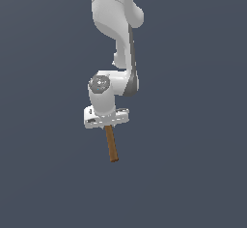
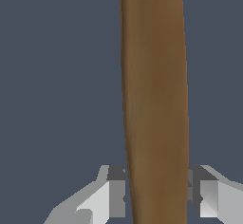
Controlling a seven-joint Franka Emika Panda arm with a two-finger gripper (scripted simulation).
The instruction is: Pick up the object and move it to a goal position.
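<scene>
Tool point(image 2: 156, 194) pinching hammer point(image 1: 112, 145) by its brown handle, one finger point(image 2: 114, 192) each side. Handle sticks out below tool in ext. view, tilted slightly right. Head hidden.

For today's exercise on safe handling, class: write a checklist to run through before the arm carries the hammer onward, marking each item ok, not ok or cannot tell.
1. Handle sits between the fingers of the hand: ok.
2. Both pads touch the hammer: ok, no gap shows in the wrist view.
3. Grip near the head: cannot tell, head hidden.
4. Hammer lifted off the surface: cannot tell.
5. Goal position visible: not ok, no marker in either view.
</scene>
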